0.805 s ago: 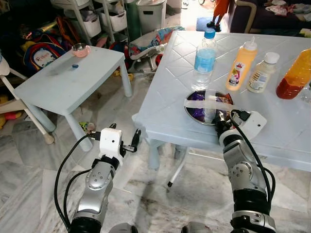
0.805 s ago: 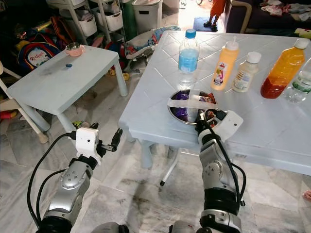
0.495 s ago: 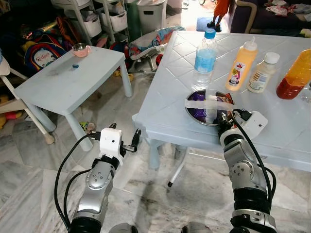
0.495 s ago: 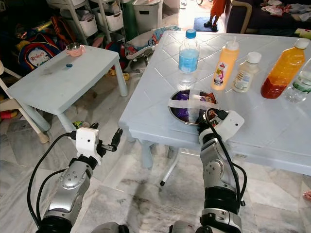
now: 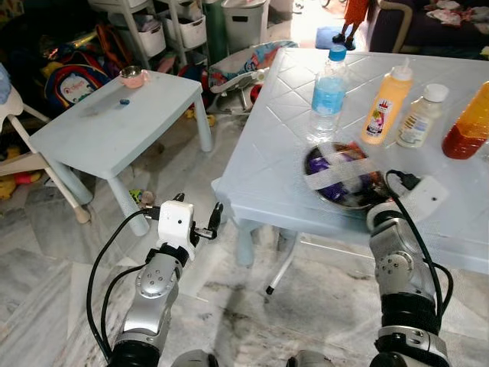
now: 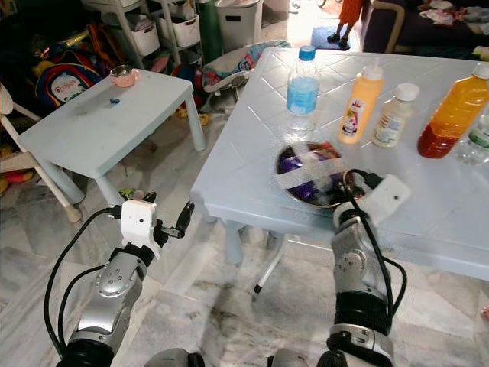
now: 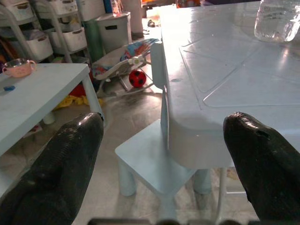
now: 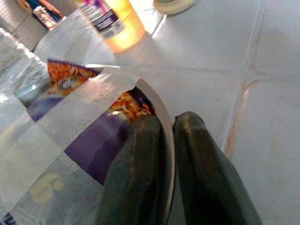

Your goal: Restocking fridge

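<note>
The taped steel bowl held purple packets near the tabletop front edge. The right claw clamped its rim, seen in the wrist view. The left claw hung apart.

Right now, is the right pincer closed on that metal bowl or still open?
Shut on it: the right pincer pinches the rim of the metal bowl, one finger inside, one outside.

From the head, both eye views look forward and down, sharing the large pale-blue plastic table and the small pale-blue side table. The left wrist camera sits low, facing level along its open black fingers toward that large table's corner. The right wrist camera hovers very close above the round metal bowl, looking across the tabletop.
</note>
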Tool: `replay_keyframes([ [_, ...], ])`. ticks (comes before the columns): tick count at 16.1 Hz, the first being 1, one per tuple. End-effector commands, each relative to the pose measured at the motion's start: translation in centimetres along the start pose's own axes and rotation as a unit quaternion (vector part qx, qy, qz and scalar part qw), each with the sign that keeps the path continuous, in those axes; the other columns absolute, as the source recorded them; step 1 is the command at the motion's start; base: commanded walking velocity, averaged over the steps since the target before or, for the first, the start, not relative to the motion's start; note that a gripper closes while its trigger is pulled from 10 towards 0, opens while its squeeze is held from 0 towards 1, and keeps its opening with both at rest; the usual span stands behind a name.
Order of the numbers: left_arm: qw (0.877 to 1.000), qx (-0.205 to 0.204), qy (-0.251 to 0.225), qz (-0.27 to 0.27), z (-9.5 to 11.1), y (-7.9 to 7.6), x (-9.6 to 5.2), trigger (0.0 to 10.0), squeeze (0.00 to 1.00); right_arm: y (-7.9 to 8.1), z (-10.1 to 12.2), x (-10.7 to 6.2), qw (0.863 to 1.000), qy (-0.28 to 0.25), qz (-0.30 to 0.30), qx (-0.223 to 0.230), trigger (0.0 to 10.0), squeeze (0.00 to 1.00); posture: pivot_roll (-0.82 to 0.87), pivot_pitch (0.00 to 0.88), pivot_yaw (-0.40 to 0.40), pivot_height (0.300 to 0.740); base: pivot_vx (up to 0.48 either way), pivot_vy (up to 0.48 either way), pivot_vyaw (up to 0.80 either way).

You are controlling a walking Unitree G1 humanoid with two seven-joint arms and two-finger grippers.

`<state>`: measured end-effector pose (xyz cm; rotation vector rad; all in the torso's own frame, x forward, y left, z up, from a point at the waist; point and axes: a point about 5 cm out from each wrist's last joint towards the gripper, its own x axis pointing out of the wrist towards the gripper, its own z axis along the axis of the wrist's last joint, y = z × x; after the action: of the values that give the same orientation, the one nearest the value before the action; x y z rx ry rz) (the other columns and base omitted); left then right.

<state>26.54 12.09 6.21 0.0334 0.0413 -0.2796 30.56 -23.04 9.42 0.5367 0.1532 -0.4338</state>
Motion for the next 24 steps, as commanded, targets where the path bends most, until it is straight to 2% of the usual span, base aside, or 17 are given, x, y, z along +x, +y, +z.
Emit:
replay_keyframes([
  [1, 1.0, 0.01, -0.003, -0.002, 0.2, 0.3, 0.1, 10.0, 0.0, -1.1, -0.1, 0.1, 1.0, 0.0, -0.028, -0.007, 0.0, 0.0, -0.09, 0.0, 0.091, 0.74, 0.0, 0.0, 0.0],
  [2, 1.0, 0.01, -0.004, -0.002, 0.3, 0.3, 0.2, 10.0, 0.0, -1.1, 0.4, 0.2, 0.999, -0.012, -0.03, -0.016, 0.0, 0.0, -0.09, 0.0, 0.093, 0.74, 0.0, 0.0, 0.0],
  [4, 1.0, 0.011, -0.005, -0.001, 0.3, 0.2, 0.2, 10.0, 0.0, -0.9, 0.9, 0.4, 0.999, -0.026, -0.026, -0.033, 9.5, 0.0, -0.09, 0.0, 0.094, 0.74, 0.0, 0.0, 0.0],
  [5, 1.0, 0.011, -0.005, -0.001, 0.3, 0.2, 0.2, 10.0, 0.0, -0.8, 1.2, 0.4, 0.998, -0.034, -0.027, -0.037, 10.0, 0.0, -0.08, 0.0, 0.093, 0.74, 0.0, 0.0, 0.0],
  [6, 1.0, 0.011, -0.005, 0.001, 0.3, 0.3, 0.2, 10.0, 0.0, -0.7, 1.6, 0.5, 0.997, -0.047, -0.022, -0.051, 10.0, 0.0, -0.08, 0.0, 0.093, 0.74, 0.0, 0.0, 0.0],
  [7, 1.0, 0.011, -0.004, 0.002, 0.3, 0.3, 0.2, 10.0, 0.0, -0.6, 1.9, 0.6, 0.997, -0.052, -0.013, -0.055, 10.0, 1.0, -0.08, 0.0, 0.093, 0.74, 0.0, 0.0, 0.0],
  [8, 1.0, 0.012, -0.004, 0.003, 0.3, 0.3, 0.2, 10.0, 0.0, -0.4, 2.3, 0.7, 0.995, -0.064, -0.001, -0.074, 10.0, 1.0, -0.08, 0.0, 0.094, 0.74, 0.0, 0.0, 0.0],
  [14, 1.0, 0.013, -0.004, 0.002, 0.4, 0.3, 0.2, 10.0, 0.0, -0.1, 2.2, 0.3, 0.995, -0.067, -0.001, -0.071, 10.0, 1.0, -0.08, 0.0, 0.094, 0.74, 0.0, 0.0, 0.0],
  [17, 1.0, 0.014, -0.004, 0.002, 0.4, 0.3, 0.2, 10.0, 0.0, 0.3, 2.1, -0.5, 0.996, -0.068, 0.003, -0.064, 10.0, 1.0, -0.08, 0.0, 0.095, 0.74, 0.0, 0.0, 0.0],
  [23, 1.0, 0.013, -0.005, -0.003, 0.4, 0.1, 0.4, 10.0, 0.0, 1.3, 2.1, -3.2, 0.996, -0.061, 0.014, -0.066, 10.0, 1.0, -0.1, 0.0, 0.095, 0.74, 0.0, 0.0, 0.0],
  [24, 1.0, 0.012, -0.005, -0.003, 0.4, 0.1, 0.5, 10.0, 0.0, 1.3, 1.9, -4.0, 0.994, -0.061, 0.022, -0.085, 10.0, 0.92, -0.1, 0.0, 0.096, 0.74, 0.0, 0.0, 0.0],
])
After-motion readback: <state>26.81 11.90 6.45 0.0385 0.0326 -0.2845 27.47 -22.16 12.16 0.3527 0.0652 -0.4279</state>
